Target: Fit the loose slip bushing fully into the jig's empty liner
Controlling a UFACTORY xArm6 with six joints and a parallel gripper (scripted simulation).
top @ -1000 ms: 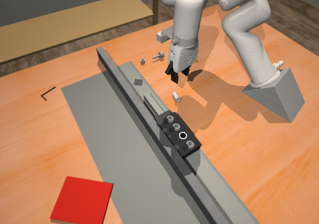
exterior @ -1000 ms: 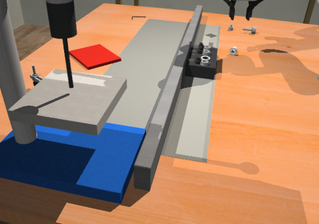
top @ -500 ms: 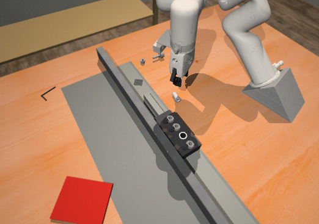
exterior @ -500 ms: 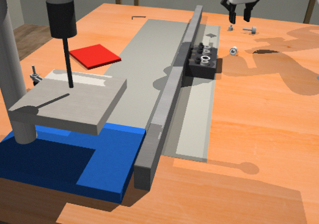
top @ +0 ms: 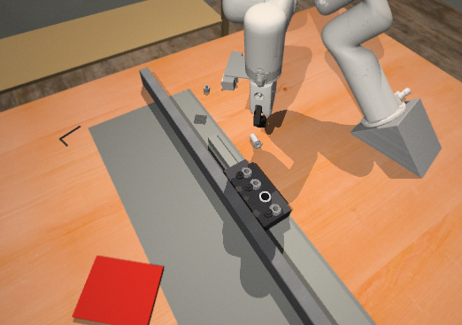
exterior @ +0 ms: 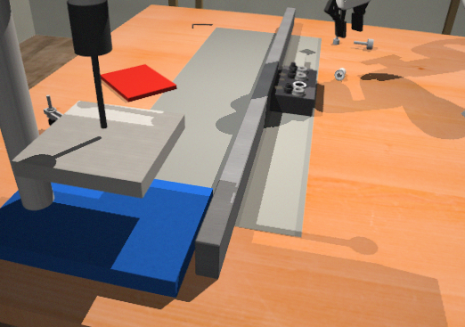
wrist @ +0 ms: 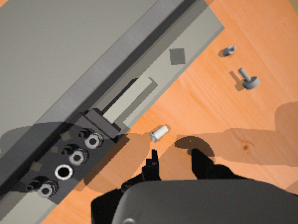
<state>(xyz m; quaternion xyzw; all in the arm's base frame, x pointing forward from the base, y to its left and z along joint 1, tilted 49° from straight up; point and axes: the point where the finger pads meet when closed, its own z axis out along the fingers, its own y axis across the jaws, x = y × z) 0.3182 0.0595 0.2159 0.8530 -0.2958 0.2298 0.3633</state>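
The gripper (top: 260, 119) hung above the wooden table (top: 376, 226), fingers half-spread with nothing between them, pointing down. The loose bushing (top: 255, 140) lay on its side on the bare wood, just short of the fingertips in the top view and apart from them. In the wrist view it (wrist: 159, 132) sat just above the two dark fingers, near the edge of the grey mat (wrist: 45, 55).

The black jig block (top: 258, 197) sat against the long grey fence (top: 186, 124). Three of its holes carried bushings; the third one along, the empty liner (top: 265, 196), showed as a white ring around a dark hole. A pale pusher bar (top: 223, 148) butted the block's far end.

Farther off on the table lay a small sleeve (top: 206, 89) and, in the exterior view, a bolt (exterior: 366, 44). A red square (top: 119, 290) lay at the mat's edge.
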